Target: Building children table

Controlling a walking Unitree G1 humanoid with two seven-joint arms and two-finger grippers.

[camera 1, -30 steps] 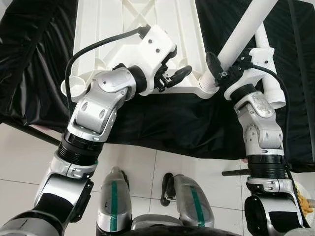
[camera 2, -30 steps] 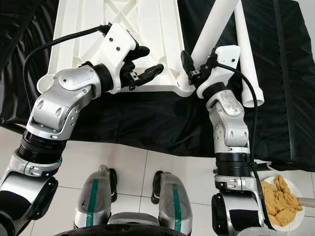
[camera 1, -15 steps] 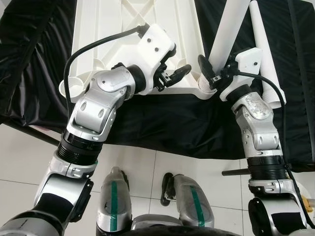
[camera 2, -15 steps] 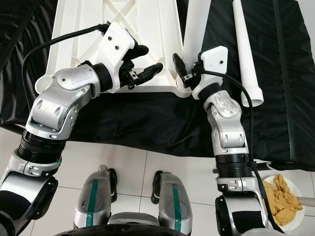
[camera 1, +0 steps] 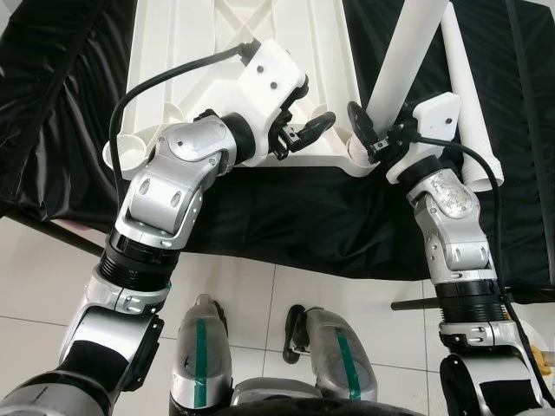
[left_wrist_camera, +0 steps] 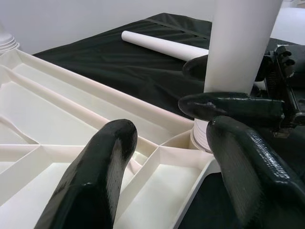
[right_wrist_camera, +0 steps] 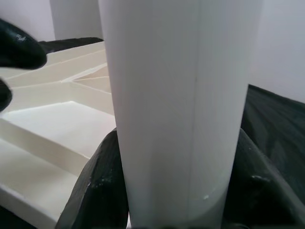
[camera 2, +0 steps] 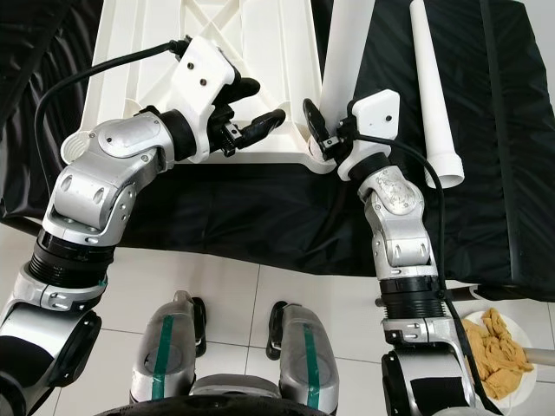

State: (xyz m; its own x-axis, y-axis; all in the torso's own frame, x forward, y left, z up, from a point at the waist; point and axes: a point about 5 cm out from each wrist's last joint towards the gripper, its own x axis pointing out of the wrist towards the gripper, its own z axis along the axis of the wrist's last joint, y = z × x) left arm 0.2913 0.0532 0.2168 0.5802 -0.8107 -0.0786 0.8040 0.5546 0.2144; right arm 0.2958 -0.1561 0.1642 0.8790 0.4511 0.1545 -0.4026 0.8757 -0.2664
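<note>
A white tabletop (camera 1: 182,52) lies upside down on a black cloth (camera 1: 286,217). My right gripper (camera 1: 375,130) is shut on a white table leg (camera 1: 403,52) just above its lower end. The leg stands nearly upright in the tabletop's near right corner socket (camera 1: 357,156). In the right wrist view the leg (right_wrist_camera: 176,105) sits between both fingers (right_wrist_camera: 100,186). My left gripper (camera 1: 310,108) hovers open over the tabletop's near edge, just left of that corner. Its wrist view shows the leg (left_wrist_camera: 240,43) ahead. A second leg (camera 2: 431,87) lies on the cloth to the right.
The cloth's front edge meets a tiled floor (camera 1: 52,286) where my feet (camera 1: 204,347) stand. A crumpled yellow-brown cloth on a round white thing sits on the floor at lower right. A black rod (camera 1: 414,304) pokes out beside my right arm.
My right gripper has swung the leg from leaning to the right up to nearly upright in the corner socket. The left gripper has stayed open in place.
</note>
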